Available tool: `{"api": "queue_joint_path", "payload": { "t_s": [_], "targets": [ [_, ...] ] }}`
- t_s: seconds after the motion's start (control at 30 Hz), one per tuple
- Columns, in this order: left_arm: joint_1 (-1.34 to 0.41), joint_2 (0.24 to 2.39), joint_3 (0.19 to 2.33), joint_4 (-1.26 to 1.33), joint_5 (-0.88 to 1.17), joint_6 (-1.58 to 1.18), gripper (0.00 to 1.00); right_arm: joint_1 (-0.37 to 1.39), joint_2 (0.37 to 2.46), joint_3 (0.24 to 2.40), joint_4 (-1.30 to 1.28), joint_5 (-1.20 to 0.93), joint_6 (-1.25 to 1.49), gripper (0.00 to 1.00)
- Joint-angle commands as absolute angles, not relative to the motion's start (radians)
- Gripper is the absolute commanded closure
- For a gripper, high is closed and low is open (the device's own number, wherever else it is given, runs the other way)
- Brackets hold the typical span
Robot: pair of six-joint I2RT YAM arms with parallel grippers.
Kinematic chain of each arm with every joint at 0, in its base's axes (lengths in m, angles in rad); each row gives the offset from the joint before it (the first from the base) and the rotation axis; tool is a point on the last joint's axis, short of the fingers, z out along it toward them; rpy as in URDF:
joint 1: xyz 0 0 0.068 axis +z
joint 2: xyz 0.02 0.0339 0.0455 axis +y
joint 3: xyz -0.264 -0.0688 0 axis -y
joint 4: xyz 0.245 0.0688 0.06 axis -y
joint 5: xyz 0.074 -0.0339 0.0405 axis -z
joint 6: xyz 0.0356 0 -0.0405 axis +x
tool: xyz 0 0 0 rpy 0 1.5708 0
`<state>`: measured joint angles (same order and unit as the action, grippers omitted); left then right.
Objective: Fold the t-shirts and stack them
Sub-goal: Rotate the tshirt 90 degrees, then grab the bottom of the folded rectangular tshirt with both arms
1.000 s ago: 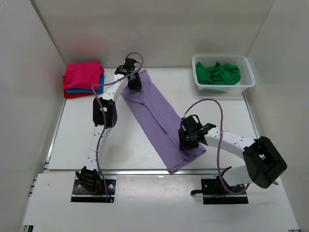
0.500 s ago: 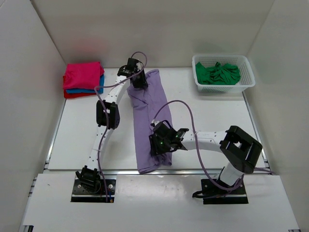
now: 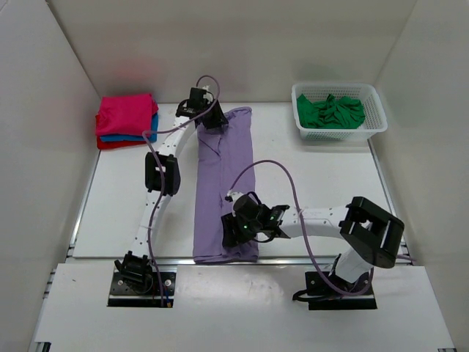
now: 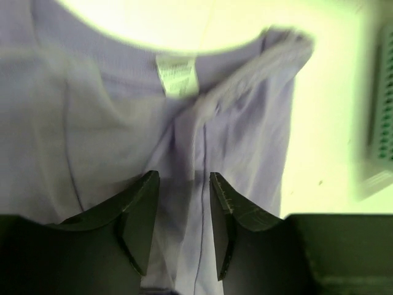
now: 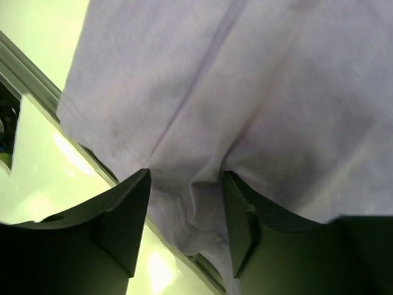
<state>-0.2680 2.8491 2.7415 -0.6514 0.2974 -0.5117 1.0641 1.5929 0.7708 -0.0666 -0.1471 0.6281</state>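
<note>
At the far left of the table [image 3: 117, 205] we see a folded stack, with the pink shirt [image 3: 126, 114] on top, the blue shirt [image 3: 111, 137] under it and the red shirt [image 3: 110, 144] at the bottom. Just right of the stack, the left claw [image 3: 213, 123] is part open over the collar end of the purple shirt [image 3: 223, 176], with cloth under its fingers. That shirt lies flat as a long narrow strip running toward the near edge, where the right claw [image 3: 236, 232] is part open at its hem end. At the far right, the green shirt [image 3: 331, 111] sits crumpled in the white basket [image 3: 341, 134].
</note>
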Motion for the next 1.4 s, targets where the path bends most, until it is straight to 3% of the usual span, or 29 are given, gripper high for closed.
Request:
{"api": "queue_joint_path", "payload": {
  "t_s": [0.0,0.1,0.27,0.37,0.5,0.6,0.7,0.73,0.8,0.83,0.9,0.97,1.17,1.37],
  "targets": [
    [-0.218,2.763,2.743,-0.487,0.304,-0.549,0.50,1.025,1.594,0.666,-0.228,-0.069,0.563,0.49],
    [-0.167,2.708,2.799,-0.474,0.330,-0.564,0.47,0.974,1.540,0.708,-0.287,-0.009,0.482,0.39],
    [-0.069,2.542,2.838,-0.624,0.484,-0.535,0.42,0.916,1.410,0.758,-0.319,-0.003,0.405,0.36],
    [-0.061,2.424,2.838,-0.837,0.564,-0.434,0.40,0.910,1.339,0.770,-0.336,0.037,0.393,0.31],
    [-0.097,2.216,2.794,-1.175,0.485,-0.249,0.37,0.894,1.247,0.717,-0.318,0.006,0.396,0.30],
    [-0.042,1.965,2.512,-1.137,0.615,-0.264,0.38,0.894,1.187,0.640,-0.256,-0.034,0.423,0.30],
    [0.036,1.682,2.309,-1.117,0.622,-0.262,0.37,0.911,1.131,0.592,-0.267,0.059,0.474,0.31],
    [0.011,1.564,2.252,-1.124,0.488,-0.246,0.34,0.911,1.109,0.581,-0.275,0.086,0.489,0.31],
    [-0.246,1.363,2.020,-1.053,0.233,-0.222,0.28,0.890,1.072,0.554,-0.299,0.112,0.505,0.31],
    [-0.289,1.312,1.926,-1.013,0.212,-0.241,0.27,0.861,1.053,0.545,-0.305,0.110,0.509,0.31],
    [-0.205,1.145,1.542,-0.873,0.394,-0.300,0.29,0.778,1.008,0.525,-0.339,0.069,0.511,0.30],
    [-0.164,1.058,1.290,-0.835,0.523,-0.363,0.37,0.723,0.991,0.509,-0.374,0.017,0.506,0.31],
    [-0.489,0.829,0.659,-0.602,0.431,-0.675,0.43,0.624,0.885,0.414,-0.433,-0.087,0.548,0.35],
    [-0.653,0.851,0.456,-0.497,0.383,-0.814,0.43,0.626,0.833,0.356,-0.459,-0.095,0.606,0.37]
  ]
}}
